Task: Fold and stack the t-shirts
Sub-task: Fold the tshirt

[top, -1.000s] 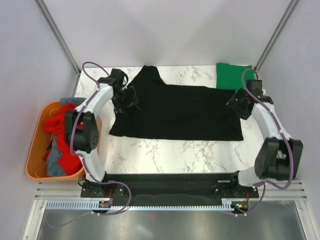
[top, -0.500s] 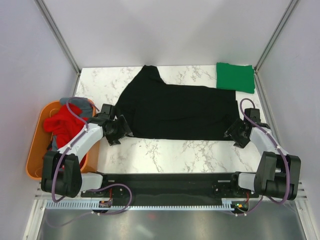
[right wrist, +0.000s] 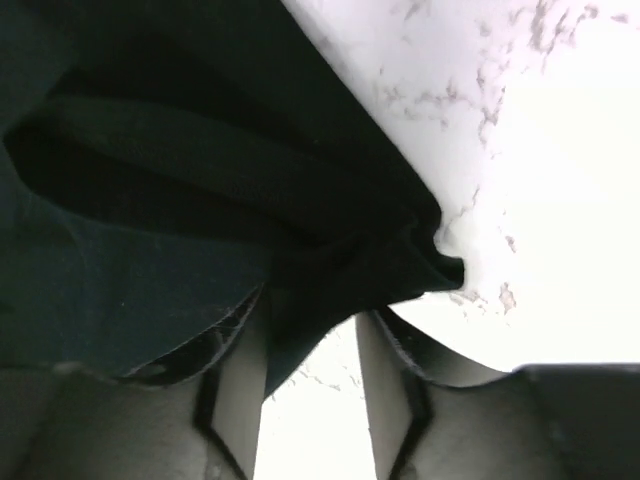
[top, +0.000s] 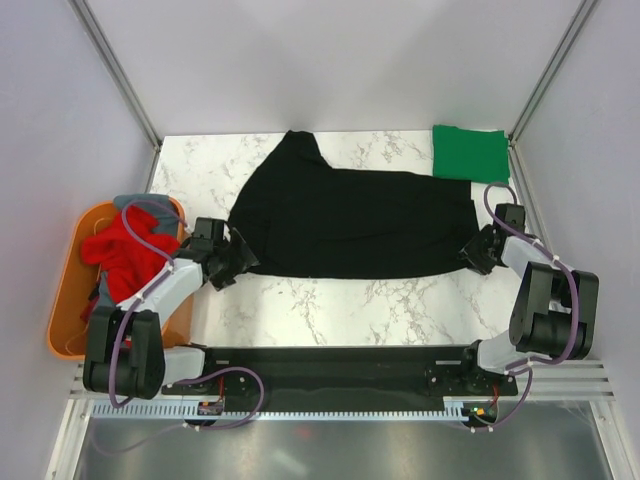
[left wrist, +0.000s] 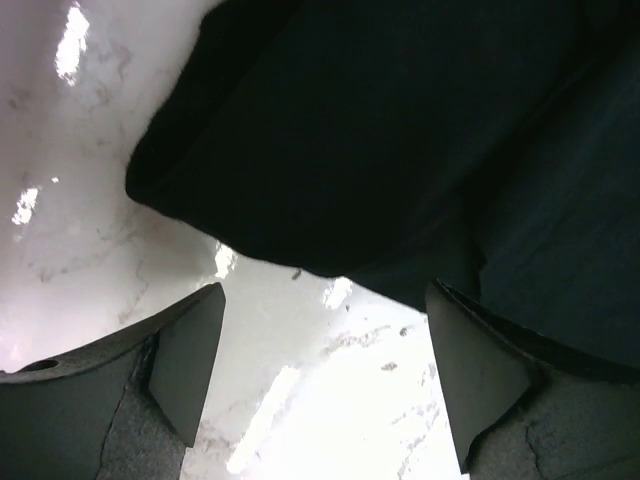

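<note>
- Since 1 s ago both arms have dropped to the near corners of the black t-shirt [top: 350, 220]: left gripper [top: 228, 260] at 8 o'clock, right gripper [top: 477, 254] at 4.
- Shirt lies flat at table [top: 300, 300] centre.
- L jaws spread wide just before the hem, holding nothing.
- R jaws half closed round the bunched corner; cannot tell if pinched.
- Risk: R catches only one layer, or L closes short of the hem, so the cloth slips and the fold goes skew.

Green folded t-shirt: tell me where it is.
Top view: the green folded cloth t-shirt lies at the far right corner of the white marble table, just past the right end of the black cloth t-shirt.
</note>
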`<state>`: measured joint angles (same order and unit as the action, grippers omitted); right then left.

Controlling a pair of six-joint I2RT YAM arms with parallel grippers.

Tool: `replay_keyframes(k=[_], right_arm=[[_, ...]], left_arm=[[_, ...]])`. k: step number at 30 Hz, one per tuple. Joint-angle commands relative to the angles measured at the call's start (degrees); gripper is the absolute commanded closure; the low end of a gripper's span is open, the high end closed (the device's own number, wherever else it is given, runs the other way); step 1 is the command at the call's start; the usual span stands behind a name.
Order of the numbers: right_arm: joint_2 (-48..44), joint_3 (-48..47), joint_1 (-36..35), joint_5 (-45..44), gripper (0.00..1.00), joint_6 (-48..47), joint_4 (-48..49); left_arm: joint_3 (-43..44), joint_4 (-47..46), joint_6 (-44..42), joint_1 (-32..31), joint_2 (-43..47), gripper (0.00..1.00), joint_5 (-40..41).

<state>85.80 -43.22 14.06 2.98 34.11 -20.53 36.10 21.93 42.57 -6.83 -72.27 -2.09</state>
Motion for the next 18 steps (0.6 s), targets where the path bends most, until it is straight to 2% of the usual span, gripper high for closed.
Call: replay_keyframes(k=[1, 5, 8, 12, 18], right_arm=[[2.80, 2.79, 0.79, -2.19, 0.57, -1.41, 1.28], [2.53, 3.14, 1.31, -2.63, 0.85, -1.76, 1.46], [2.97, 3.06, 3.59, -2.46, 0.98, -1.59, 1.37], [4.28, 2.79, 4.74, -0.44, 1.00, -1.76, 1.90], [5.26, 2.97, 4.83, 0.00, 1.00, -1.85, 2.69]], left_arm=[[-0.94, -2.50, 6.83, 3.23, -2.34, 0.11, 7.52], [-0.41, -3.47, 7.44, 3.93, -4.19, 0.13, 10.96], [0.38, -3.65, 7.88, 4.02, -6.21, 0.14, 11.58], [-0.15, -5.41, 8.59, 4.02, -7.62, 0.18, 10.53], [1.78, -5.50, 8.41, 4.02, -10.08, 0.26, 13.16]])
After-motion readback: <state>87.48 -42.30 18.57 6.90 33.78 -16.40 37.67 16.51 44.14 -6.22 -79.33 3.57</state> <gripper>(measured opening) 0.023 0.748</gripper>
